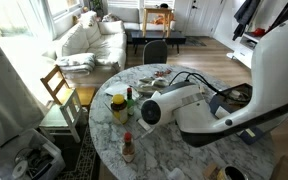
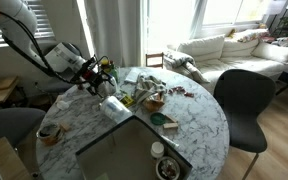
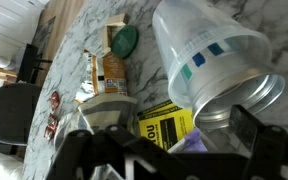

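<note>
Clear plastic jar (image 3: 209, 65) lies on its side on the marble tabletop (image 2: 199, 125), its ribbed mouth turned toward the wrist camera and blue marks showing on its label. In an exterior view we find it (image 2: 112, 107) a little in from the tabletop's edge on the arm's side, just beside the corner of a grey tray (image 2: 134, 150) that runs to the near edge.

We see the end effector (image 3: 169, 142) hovering low over this cluster. Its two dark fingers (image 3: 252, 128) stand well apart and clamp nothing. The jar sits just beside one finger, though we cannot tell whether they touch. A yellow box (image 3: 169, 125) lies in the gap between the fingers, next to the jar's mouth.

Further in from the edge the wrist view shows a small tan pouch (image 3: 112, 68) and, beyond it, a green lid (image 3: 126, 38) flat on the marble.

In both exterior views the end effector (image 2: 96, 72) hangs over the round tabletop. From the opposite side we see its back (image 1: 144, 112), with a dark bottle (image 1: 130, 98) upright just beside it and a red-capped bottle (image 1: 127, 147) standing apart, closer to the tabletop's near edge.

A black chair (image 2: 246, 100) stands at the edge across from the arm, and a white sofa (image 1: 89, 40) sits well behind.
</note>
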Tool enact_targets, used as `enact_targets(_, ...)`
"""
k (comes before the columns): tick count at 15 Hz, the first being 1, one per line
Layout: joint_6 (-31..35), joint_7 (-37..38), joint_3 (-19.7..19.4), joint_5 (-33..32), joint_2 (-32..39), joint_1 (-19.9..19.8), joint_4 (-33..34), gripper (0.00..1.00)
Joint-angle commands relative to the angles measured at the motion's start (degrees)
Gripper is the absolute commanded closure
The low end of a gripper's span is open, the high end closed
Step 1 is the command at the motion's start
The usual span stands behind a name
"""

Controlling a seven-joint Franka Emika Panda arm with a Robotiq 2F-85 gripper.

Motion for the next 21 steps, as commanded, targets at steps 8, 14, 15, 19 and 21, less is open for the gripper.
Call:
enact_targets(8, 6.87, 9.28, -3.59, 4.24, 3.21, 0.02, -0.06, 0.63)
enact_targets(14, 10.57, 10.98, -3.97, 7.32, 1.03, -1.07, -1.66, 1.0)
enact_targets(15, 10.22, 10.8, -4.14, 8.15, -0.04, -1.17, -2.25, 1.0)
enact_targets(19, 10.33, 10.8, -4.88, 9.28, -3.02, -1.0, -3.02, 0.98)
enact_targets(21, 11.42, 10.83, -5.05, 8.92, -3.97, -1.16, -3.2, 0.98)
